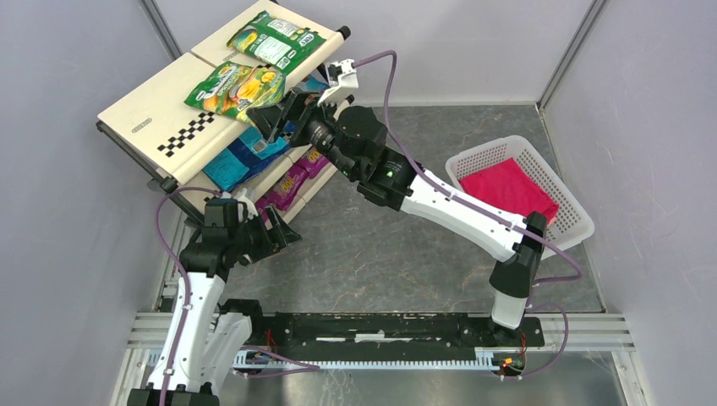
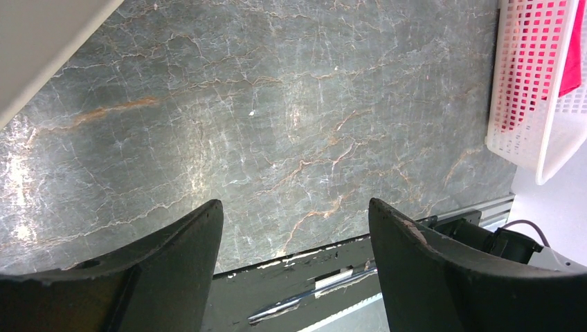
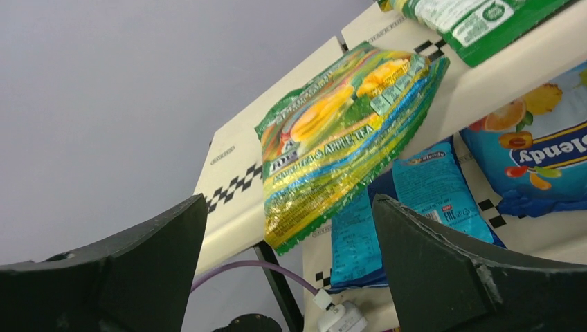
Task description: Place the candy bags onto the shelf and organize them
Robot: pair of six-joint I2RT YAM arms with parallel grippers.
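Observation:
The shelf (image 1: 156, 118) stands at the far left. Two green-yellow candy bags (image 1: 235, 87) (image 1: 275, 38) lie on its top tier. Blue bags (image 1: 237, 161) lie on the middle tier and magenta bags (image 1: 292, 182) on the bottom tier. My right gripper (image 1: 275, 123) is open and empty, just in front of the near green-yellow bag's lower edge. In the right wrist view that bag (image 3: 339, 138) overhangs the top panel (image 3: 228, 187) above the open gripper (image 3: 291, 214), with blue bags (image 3: 415, 200) behind. My left gripper (image 1: 283, 233) (image 2: 295, 211) is open and empty, by the shelf's lower front.
A white lattice basket (image 1: 579, 222) holding a pink-red folded cloth (image 1: 507, 190) sits at the right; it also shows in the left wrist view (image 2: 533, 90). Grey marbled tabletop (image 2: 277, 104) lies between shelf and basket. A purple cable (image 3: 235, 270) runs below the shelf.

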